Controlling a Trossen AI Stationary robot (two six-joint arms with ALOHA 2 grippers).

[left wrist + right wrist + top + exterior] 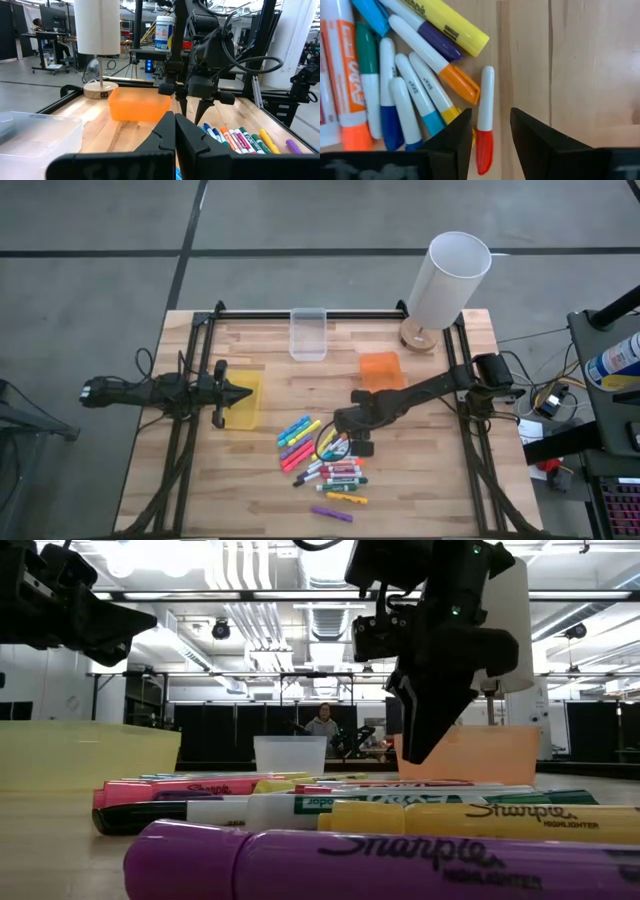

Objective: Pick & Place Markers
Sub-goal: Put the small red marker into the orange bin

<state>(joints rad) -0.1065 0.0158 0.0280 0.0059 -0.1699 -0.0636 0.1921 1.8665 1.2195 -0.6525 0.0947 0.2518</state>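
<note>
Red-capped marker (484,120) between open right gripper (490,131) fingers

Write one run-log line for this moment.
right gripper: open, above red-capped marker | left gripper: shut, over yellow bin | nothing held

bins: yellow (243,400), clear (308,333), orange (380,370) | markers (325,460): pink, yellow, blue, purple, green | lamp shade (448,278): white | table (200,490): pale wood

Light wood plank surface (200,490), black frame rails along edges. Markers (325,465) heaped at 6 o'clock of centre, purple highlighter (331,514) nearest edge. Yellow bin (246,400) at 9. Clear bin (308,333) at 12. Orange bin (380,370) at 2. Lamp (440,290) at far 2 o'clock corner.
</note>
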